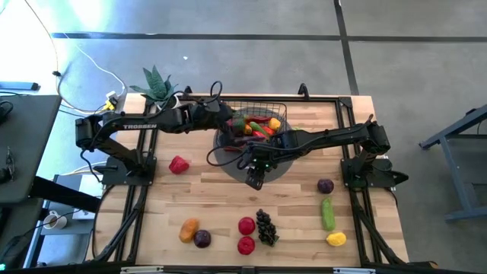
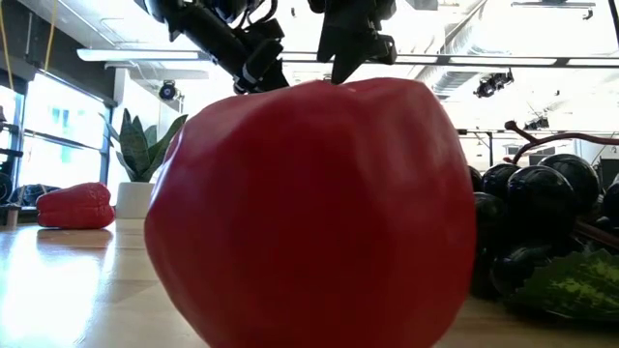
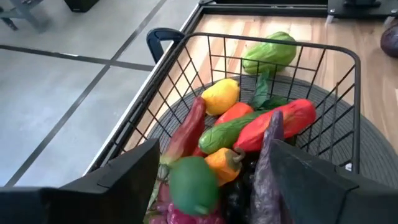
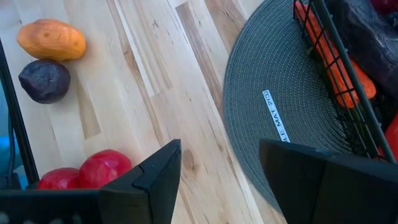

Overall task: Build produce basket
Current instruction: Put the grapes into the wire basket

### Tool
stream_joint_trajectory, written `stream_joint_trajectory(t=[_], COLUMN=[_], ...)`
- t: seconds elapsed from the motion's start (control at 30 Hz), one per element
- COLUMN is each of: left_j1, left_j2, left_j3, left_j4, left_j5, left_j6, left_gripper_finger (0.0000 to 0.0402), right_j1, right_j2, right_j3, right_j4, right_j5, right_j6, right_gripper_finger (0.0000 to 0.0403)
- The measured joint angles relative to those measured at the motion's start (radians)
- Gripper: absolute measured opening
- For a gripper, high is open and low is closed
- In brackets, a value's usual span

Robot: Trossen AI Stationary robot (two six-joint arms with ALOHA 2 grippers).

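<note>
Left end effector (image 1: pixel 227 120) hovers spread over the basket (image 1: pixel 283 109); right end effector (image 1: pixel 255 181), spread, empty, at its 6 o'clock.

There are two arms, so one left hand (image 1: pixel 230 122) and one right hand (image 1: pixel 255 178). One basket (image 1: pixel 282 107), one grey mat (image 1: pixel 221 157) and one potted plant (image 1: pixel 156 82) are present. Around the right hand, nine loose pieces lie on the desk (image 1: pixel 213 202): two red apples (image 1: pixel 246 225), one red pepper (image 1: pixel 178 164), one orange piece (image 1: pixel 189 229), two dark purple pieces (image 1: pixel 202 239), one grape bunch (image 1: pixel 265 227), one cucumber (image 1: pixel 328 213) and one yellow piece (image 1: pixel 335 239). Beyond the left hand lies one pale green piece (image 3: pixel 270 53). The basket's pile is too tangled to count.
</note>
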Motion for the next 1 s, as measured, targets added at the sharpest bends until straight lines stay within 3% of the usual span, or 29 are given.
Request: stream_joint_trajectory(t=[0.5, 1.0], left_j1=[0.001, -0.007], left_j2=[-0.014, -0.226], left_j3=[0.119, 0.123], left_j4=[-0.254, -0.542], left_j5=[-0.003, 0.006], left_j6=[0.033, 0.036], left_gripper_finger=[0.0296, 0.0296], right_j1=[0.015, 0.085], right_j2=[0.0, 0.0], right_j3=[0.0, 0.0], right_j4=[-0.004, -0.005], right_j5=[-0.001, -0.022], right_j6=[0.058, 0.193], right_gripper_finger=[0.0197, 0.0206])
